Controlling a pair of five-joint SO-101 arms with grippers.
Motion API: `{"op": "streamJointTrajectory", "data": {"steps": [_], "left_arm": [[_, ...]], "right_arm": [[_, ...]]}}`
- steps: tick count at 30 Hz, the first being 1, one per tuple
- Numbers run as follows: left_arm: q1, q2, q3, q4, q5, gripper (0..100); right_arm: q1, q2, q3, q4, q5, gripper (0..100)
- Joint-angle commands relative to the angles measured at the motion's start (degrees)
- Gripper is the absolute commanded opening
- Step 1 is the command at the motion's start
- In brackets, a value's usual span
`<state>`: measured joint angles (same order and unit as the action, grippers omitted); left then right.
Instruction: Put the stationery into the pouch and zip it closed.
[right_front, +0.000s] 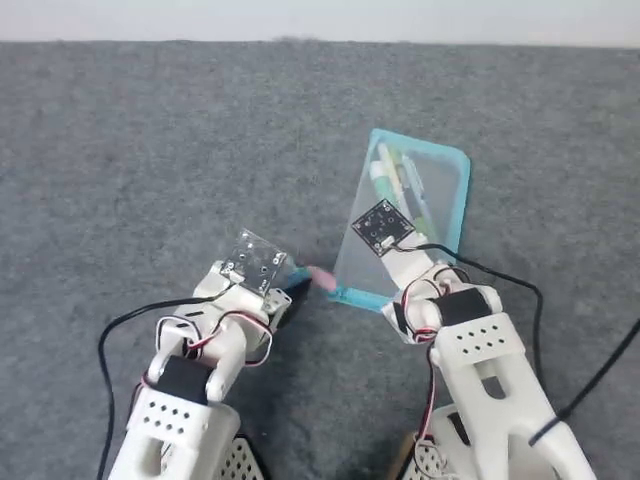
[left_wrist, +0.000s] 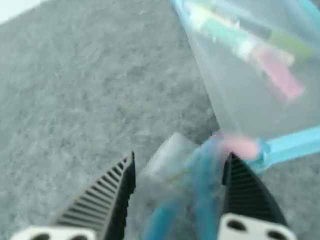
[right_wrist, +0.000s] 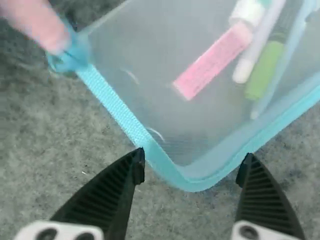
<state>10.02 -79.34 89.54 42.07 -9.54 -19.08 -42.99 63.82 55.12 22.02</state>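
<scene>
On the grey table (right_front: 120, 150), one pouch (right_front: 440, 200) holds one pink bar (right_wrist: 212, 62); left claw (left_wrist: 181, 157) and right claw (right_wrist: 193, 154) both spread.

Translucent plastic pouch (right_front: 440, 190), matt carpet (right_front: 150, 150)

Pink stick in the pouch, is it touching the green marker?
Apart. The right wrist view shows a white pen between the pink stick and the green marker.

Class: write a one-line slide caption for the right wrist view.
Open right gripper poised at a corner of the clear teal-edged pouch, pens already inside.
</scene>
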Motion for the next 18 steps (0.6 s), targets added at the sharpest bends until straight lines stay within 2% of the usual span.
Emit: {"op": "streamJointTrajectory", "data": {"steps": [1,3,7,14,18], "left_arm": [[0.2,-1.2,-1.5,0.4,-0.7,27],[-1.3,-1.1,-1.8,0.4,-0.7,27],[2.5,-1.2,-0.9,0.6,-0.7,27],[-2.5,-1.2,-2.2,-1.1,5.1,27],[-8.7,-1.3,-3.2,-3.9,8.7,27]], "right_arm": [[1.5,-1.7,-0.8,-1.8,-1.3,29.2],[2.6,-2.6,-0.9,-1.9,-1.3,29.3],[2.5,-8.4,-0.5,-1.4,-1.5,29.3],[3.0,-23.0,5.3,-0.7,-3.3,29.2],[3.2,-32.0,9.7,-0.1,-2.5,29.2]]}}
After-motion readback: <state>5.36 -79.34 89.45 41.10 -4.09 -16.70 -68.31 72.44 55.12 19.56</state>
